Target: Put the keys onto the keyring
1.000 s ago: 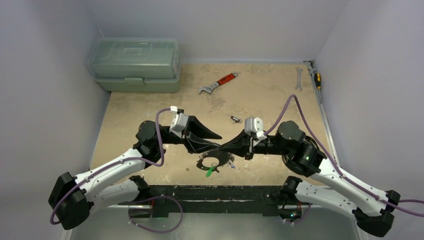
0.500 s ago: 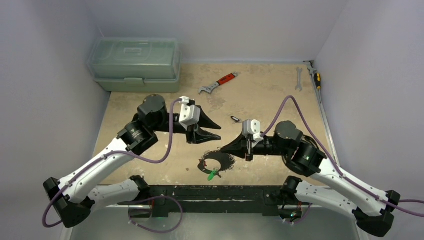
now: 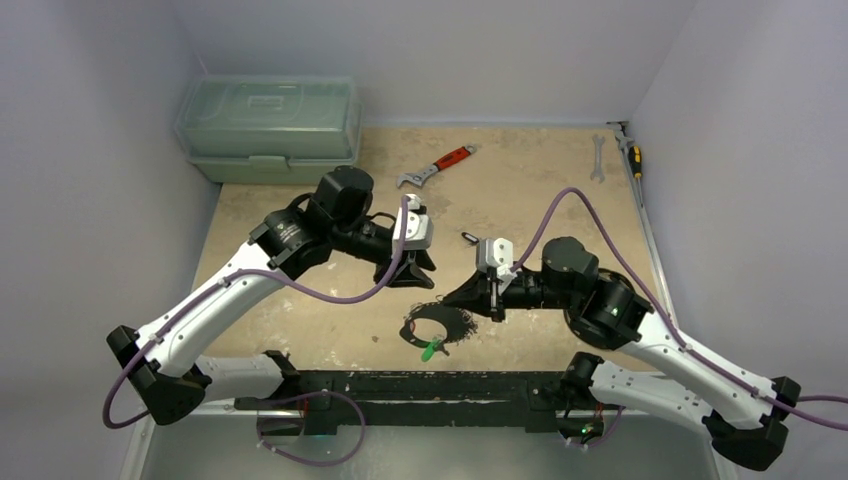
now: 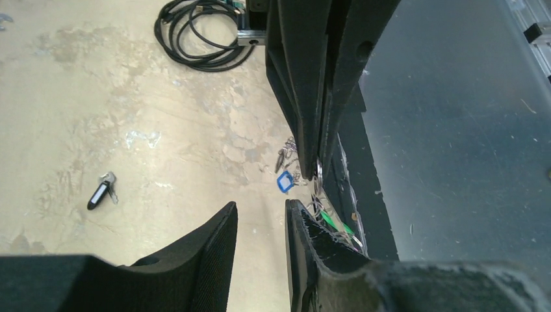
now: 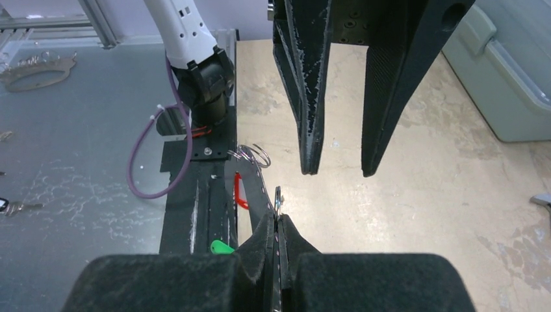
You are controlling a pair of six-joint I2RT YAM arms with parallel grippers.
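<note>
The keyring [image 3: 437,325] is a broad, flat black ring hanging low over the table's front middle, with a green-tagged key [image 3: 430,350] on it. My right gripper [image 3: 447,298] is shut on its rim; in the right wrist view [image 5: 278,221] the rim runs between the pressed pads, with a red tag [image 5: 240,192] and a green tag [image 5: 221,247] beside them. My left gripper [image 3: 425,272] hovers just behind the ring, open and empty [image 4: 260,205]. A blue tag [image 4: 284,182] dangles under the ring. One loose key with a black tag [image 3: 470,238] [image 4: 101,193] lies on the table.
A green toolbox [image 3: 270,130] stands at the back left. A red-handled wrench [image 3: 437,167] lies at the back middle. A plain spanner [image 3: 597,157] and a screwdriver [image 3: 632,155] lie at the back right. A black rail [image 3: 420,385] runs along the front edge.
My left gripper has turned but stayed close to the ring. The right gripper and the ring have shifted slightly.
</note>
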